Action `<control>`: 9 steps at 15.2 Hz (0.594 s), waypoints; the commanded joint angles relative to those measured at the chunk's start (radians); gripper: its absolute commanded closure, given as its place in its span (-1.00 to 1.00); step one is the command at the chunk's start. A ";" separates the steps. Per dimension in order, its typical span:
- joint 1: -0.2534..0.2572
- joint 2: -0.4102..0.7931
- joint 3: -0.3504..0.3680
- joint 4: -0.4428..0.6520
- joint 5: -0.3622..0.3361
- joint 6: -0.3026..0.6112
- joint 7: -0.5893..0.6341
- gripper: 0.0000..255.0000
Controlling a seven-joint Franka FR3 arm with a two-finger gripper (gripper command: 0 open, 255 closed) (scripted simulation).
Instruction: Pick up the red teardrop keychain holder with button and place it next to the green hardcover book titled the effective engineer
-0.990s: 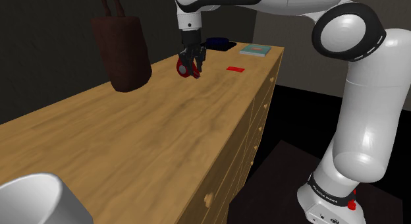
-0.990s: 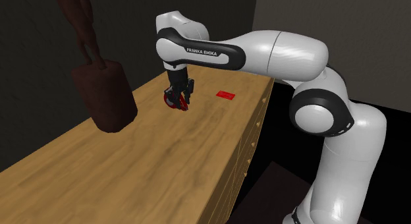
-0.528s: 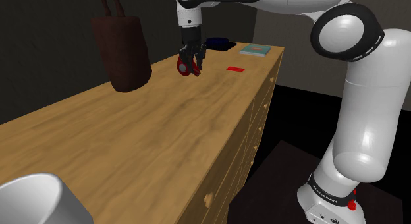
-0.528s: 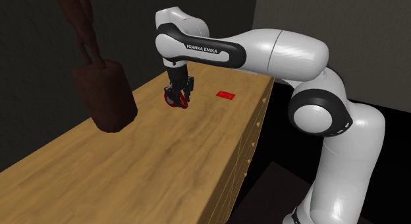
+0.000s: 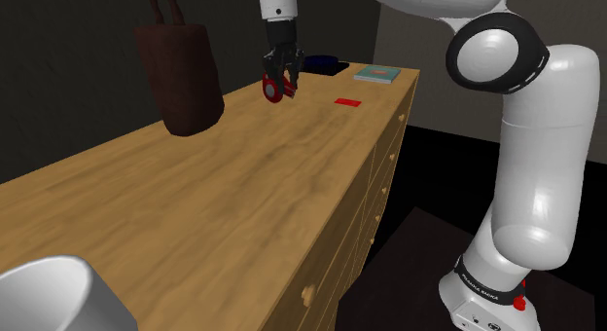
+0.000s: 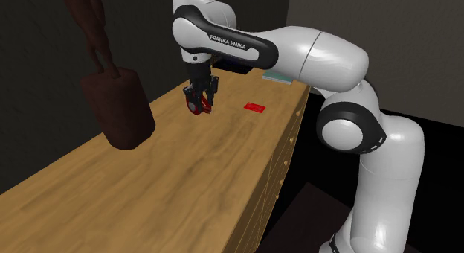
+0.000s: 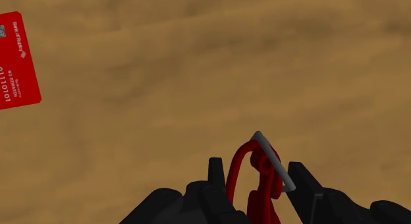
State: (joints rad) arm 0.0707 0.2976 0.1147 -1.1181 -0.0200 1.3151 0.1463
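The keychain holder is a glossy red teardrop loop with a thin grey bar along one edge. It stands between the two black fingers of the gripper, which are clamped on its sides, its pointed end poking past the fingertips. It hangs just above the wooden dresser top, near a red card, well apart from the green book.

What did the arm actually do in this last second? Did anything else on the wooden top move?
The gripper, shut on the red keychain holder, rose higher above the wooden top, carrying the holder with it. Nothing was let go. The red card, the book and the dark brown statue stayed where they were.
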 commanded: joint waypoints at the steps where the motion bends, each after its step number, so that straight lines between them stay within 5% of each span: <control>1: 0.002 0.022 0.000 0.061 -0.002 -0.040 0.001 1.00; 6: 0.012 0.090 0.001 0.234 -0.011 -0.145 0.003 1.00; 9: -0.043 0.027 -0.019 0.139 -0.004 -0.112 -0.065 1.00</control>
State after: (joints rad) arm 0.0452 0.3527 0.1018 -0.9342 -0.0270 1.1855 0.1027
